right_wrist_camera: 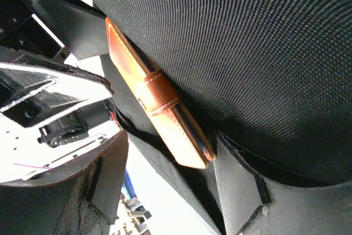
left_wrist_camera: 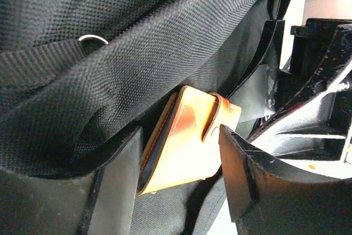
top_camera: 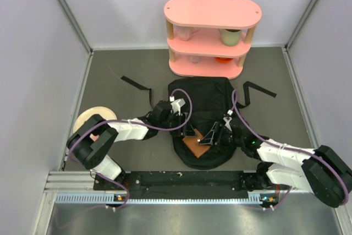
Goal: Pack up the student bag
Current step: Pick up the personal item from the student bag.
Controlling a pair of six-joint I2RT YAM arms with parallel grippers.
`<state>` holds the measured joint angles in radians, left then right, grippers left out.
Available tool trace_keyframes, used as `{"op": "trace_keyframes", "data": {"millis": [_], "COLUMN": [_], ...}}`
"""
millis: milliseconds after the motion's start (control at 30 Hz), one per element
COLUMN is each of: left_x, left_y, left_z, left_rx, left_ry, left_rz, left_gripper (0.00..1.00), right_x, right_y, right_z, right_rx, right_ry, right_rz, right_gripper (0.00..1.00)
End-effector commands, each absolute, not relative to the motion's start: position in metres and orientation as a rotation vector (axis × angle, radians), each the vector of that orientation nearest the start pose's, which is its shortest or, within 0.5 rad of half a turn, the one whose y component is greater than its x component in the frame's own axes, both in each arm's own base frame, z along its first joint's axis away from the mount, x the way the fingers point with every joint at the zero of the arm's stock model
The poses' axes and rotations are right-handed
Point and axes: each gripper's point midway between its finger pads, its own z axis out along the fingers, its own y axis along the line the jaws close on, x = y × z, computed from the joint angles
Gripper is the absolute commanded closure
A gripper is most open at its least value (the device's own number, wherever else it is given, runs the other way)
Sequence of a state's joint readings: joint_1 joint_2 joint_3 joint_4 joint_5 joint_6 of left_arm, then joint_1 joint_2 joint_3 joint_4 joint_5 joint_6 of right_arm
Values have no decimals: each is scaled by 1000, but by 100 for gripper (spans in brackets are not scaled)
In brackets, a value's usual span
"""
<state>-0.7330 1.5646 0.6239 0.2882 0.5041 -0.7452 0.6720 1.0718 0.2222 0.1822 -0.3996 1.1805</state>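
The student bag (top_camera: pixel 201 100) lies floppy in the middle of the table, its opening toward the arms. An orange-brown leather case (top_camera: pixel 196 142) pokes out of that opening. My left gripper (top_camera: pixel 183 125) is at the case's left side and my right gripper (top_camera: pixel 218 133) at its right. In the left wrist view the case (left_wrist_camera: pixel 187 141) sits between the open fingers (left_wrist_camera: pixel 242 174), half under the bag's fabric (left_wrist_camera: pixel 137 53). In the right wrist view the case (right_wrist_camera: pixel 159 103) lies against the bag (right_wrist_camera: pixel 247 53), its corner near one finger (right_wrist_camera: pixel 242 191). The other finger stands well apart, so my right gripper (right_wrist_camera: pixel 168 141) is open.
A pink three-tier shelf (top_camera: pixel 212 12) with cups stands right behind the bag. The bag's straps trail out to the left (top_camera: pixel 137 85) and to the right (top_camera: pixel 258 89). A round beige disc (top_camera: pixel 91 116) lies by the left wall. Walls close in both sides.
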Motion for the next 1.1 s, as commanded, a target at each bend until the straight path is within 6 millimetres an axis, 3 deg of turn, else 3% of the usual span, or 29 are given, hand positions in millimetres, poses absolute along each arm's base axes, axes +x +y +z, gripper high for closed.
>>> {"op": "trace_keyframes", "data": {"millis": [0, 233, 300, 400, 700, 733, 800, 900, 967, 1000, 1067], "left_x": [196, 199, 199, 198, 208, 208, 209, 210, 218, 217, 231], "left_y": [-332, -326, -326, -328, -336, -336, -335, -331, -328, -322, -315], "left_z": [69, 68, 67, 70, 92, 93, 95, 102, 124, 120, 152], "left_rx": [285, 95, 67, 58, 63, 62, 54, 70, 119, 119, 151], "left_ry": [2395, 2365, 2361, 2345, 2272, 2271, 2265, 2256, 2195, 2238, 2147], "left_rz": [-1374, -1381, -1382, -1392, -1421, -1423, -1417, -1380, -1326, -1267, -1178], "left_gripper": [41, 58, 59, 60, 59, 59, 59, 51, 44, 38, 32], "right_x": [149, 154, 155, 156, 159, 159, 159, 157, 159, 157, 161], "right_y": [254, 257, 257, 257, 261, 261, 261, 257, 251, 245, 234], "right_z": [58, 71, 75, 81, 90, 89, 89, 94, 96, 93, 103], "right_rx": [434, 425, 408, 385, 333, 328, 333, 310, 269, 249, 255], "right_ry": [2511, 2416, 2397, 2371, 2354, 2357, 2360, 2353, 2346, 2378, 2332], "right_rz": [1393, 1461, 1461, 1468, 1481, 1476, 1473, 1454, 1386, 1322, 1257], "right_gripper": [41, 59, 61, 74, 74, 77, 97, 100, 100, 100, 100]}}
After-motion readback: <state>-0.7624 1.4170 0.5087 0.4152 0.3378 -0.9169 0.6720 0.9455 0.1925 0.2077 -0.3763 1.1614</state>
